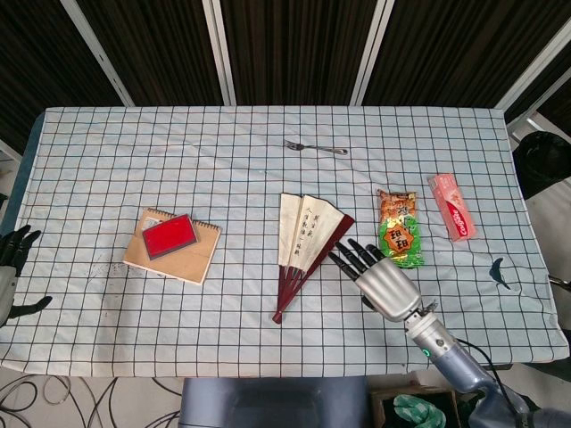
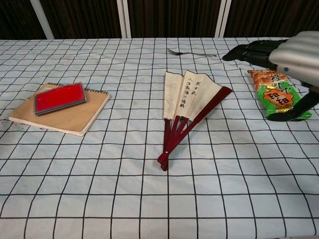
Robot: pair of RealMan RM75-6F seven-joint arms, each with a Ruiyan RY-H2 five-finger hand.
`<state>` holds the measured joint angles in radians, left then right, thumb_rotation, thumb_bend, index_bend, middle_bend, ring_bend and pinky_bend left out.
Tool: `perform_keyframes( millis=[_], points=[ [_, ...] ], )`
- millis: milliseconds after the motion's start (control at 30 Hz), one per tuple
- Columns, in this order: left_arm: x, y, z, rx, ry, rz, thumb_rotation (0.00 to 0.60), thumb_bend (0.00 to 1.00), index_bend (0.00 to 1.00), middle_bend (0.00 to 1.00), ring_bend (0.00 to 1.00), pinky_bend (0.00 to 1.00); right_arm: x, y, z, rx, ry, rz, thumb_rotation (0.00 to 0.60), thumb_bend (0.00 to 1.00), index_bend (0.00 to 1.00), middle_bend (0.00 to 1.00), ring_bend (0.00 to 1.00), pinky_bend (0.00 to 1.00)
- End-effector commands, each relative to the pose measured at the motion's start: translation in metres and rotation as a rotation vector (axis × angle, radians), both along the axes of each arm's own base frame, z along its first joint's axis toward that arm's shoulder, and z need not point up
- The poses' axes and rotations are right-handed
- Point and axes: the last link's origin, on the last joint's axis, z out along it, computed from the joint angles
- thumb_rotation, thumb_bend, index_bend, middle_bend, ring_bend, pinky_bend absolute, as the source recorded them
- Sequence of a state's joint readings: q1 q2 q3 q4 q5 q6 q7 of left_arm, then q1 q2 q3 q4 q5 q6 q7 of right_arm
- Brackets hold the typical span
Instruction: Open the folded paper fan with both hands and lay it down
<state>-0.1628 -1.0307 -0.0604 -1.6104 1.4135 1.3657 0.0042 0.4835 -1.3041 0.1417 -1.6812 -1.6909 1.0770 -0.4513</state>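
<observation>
On checked tablecloth (image 1: 268, 348): half-open fan (image 1: 308, 241).

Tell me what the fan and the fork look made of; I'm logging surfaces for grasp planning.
Fan: cream paper leaf, matte, with printed characters and fold creases; dark red glossy ribs, probably lacquered wood or bamboo. Fork: likely metal, thin, grey and shiny.

Bright even overhead light, soft faint shadows, sharp focus

Left hand (image 1: 12, 267) cut by head view's left edge; right hand (image 2: 284, 59) cropped in chest view.
</observation>
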Motion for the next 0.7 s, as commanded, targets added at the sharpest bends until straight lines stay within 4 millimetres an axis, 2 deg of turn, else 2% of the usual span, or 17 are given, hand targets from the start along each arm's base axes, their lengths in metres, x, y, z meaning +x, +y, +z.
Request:
perform_keyframes(
  millis=[33, 267, 700],
  points=[
    [0.0, 0.001, 0.0, 0.002, -0.007, 0.005, 0.6, 0.0, 0.0, 0.0, 0.0, 0.0, 0.009, -0.005, -0.012, 0.028, 0.007, 0.01, 0.6, 0.11, 0.0, 0.04, 0.07, 0.25],
    [-0.003, 0.002, -0.001, -0.004, -0.008, -0.013, 0.6, 0.0, 0.0, 0.0, 0.0, 0.0, 0.021, -0.007, -0.028, 0.055, 0.024, 0.035, 0.6, 0.11, 0.0, 0.04, 0.07, 0.25],
    [0.0, 0.004, 0.0, 0.006, -0.024, -0.022, 0.6, 0.0, 0.0, 0.0, 0.0, 0.0, 0.025, -0.006, -0.031, 0.063, -0.001, 0.025, 0.6, 0.11, 0.0, 0.06, 0.07, 0.25]
  ],
)
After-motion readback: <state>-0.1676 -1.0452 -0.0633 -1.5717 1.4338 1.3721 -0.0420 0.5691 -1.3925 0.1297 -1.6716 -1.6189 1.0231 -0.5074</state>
